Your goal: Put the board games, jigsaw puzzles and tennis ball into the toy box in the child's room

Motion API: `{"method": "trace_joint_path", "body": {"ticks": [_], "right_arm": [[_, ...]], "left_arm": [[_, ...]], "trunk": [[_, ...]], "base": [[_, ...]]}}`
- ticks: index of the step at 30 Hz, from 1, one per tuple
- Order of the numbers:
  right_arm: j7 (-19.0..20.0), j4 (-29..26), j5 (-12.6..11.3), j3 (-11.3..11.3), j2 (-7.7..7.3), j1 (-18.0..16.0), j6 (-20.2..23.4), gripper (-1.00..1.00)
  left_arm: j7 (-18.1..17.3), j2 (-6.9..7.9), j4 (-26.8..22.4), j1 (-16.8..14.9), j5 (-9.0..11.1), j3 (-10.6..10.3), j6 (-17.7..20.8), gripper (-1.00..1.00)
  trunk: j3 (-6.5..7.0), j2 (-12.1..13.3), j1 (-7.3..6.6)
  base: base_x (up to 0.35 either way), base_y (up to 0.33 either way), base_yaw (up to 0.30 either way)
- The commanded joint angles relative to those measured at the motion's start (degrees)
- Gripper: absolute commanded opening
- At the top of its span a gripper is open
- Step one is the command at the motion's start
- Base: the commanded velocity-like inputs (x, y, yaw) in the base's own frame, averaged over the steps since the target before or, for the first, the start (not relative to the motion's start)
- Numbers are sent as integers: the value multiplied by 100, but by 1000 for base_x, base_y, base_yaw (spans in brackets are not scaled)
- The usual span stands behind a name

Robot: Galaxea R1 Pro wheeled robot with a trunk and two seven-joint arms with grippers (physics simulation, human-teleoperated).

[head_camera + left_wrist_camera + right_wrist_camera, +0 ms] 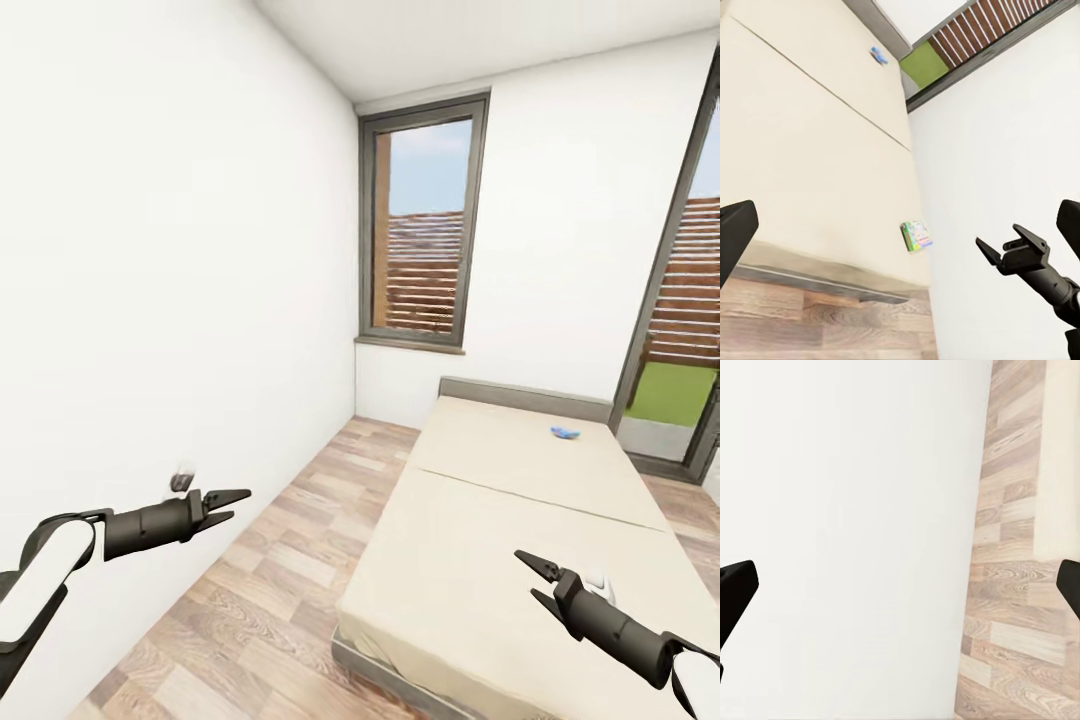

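Observation:
The bed (480, 520) is a low cream mattress in two panels, running from the near right toward the window wall. A small blue board game (565, 432) lies on its far panel, and the left wrist view also shows this blue board game (877, 54). A second, colourful board game (916, 235) rests on the bed (810, 150) near the mattress edge by a white wall, close to my right gripper (1009, 251). My left gripper (228, 503) hangs open over the floor beside the left wall. My right gripper (535, 578) is open above the bed's near panel, holding nothing. The table and toy box are out of view.
A white wall runs close along my left side. A strip of wood-plank floor (280, 560) lies between that wall and the bed. A tall window (425, 225) is in the far wall, and a glass door (680, 330) to a lawn stands at the right.

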Motion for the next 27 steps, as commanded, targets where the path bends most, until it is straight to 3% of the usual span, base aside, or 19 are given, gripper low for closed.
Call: {"method": "trace_joint_path", "body": {"ticks": [1,27], "right_arm": [[42,4,37,-10,1,-4,27,100],[34,12,36,-11,1,-4,22,100]], "left_arm": [[-50,2,2,-2,-45,-6,6,100],[-50,-58,5,-2,-134,-12,6,100]], "trunk": [[3,-4,2],[123,-4,2]], "base": [[0,-86,-128],[0,-89,-116]]}}
